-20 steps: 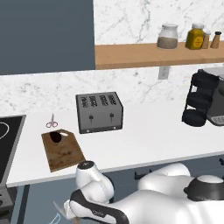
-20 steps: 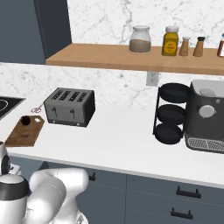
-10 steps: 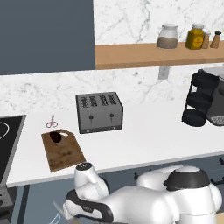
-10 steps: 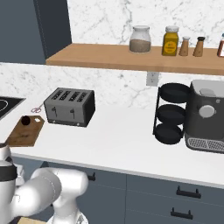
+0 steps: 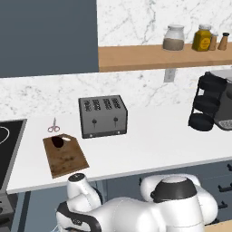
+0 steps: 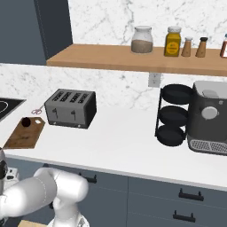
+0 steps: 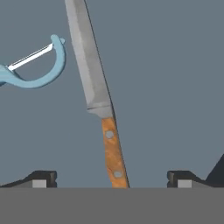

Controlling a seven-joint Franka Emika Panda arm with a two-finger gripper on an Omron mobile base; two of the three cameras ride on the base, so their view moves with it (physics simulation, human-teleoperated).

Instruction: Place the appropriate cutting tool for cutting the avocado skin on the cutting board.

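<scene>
The knife [image 7: 101, 105] lies on a flat grey surface beneath the hand, handle between the two wide-spread fingertips of the gripper [image 7: 111, 178], which grasps nothing; a light blue peeler [image 7: 33, 65] lies just beside the blade. By my judgement the pick-up has not begun, so grasping, lifting and carrying all remain. Up on the white counter [image 5: 154, 140] the cutting board [image 5: 65, 156] waits with the avocado [image 5: 57, 142] at its far end, pink-handled scissors [image 5: 54, 127] behind it, a toaster [image 5: 103, 116] beside it, under a marble wall and wooden shelf [image 6: 133, 59].
</scene>
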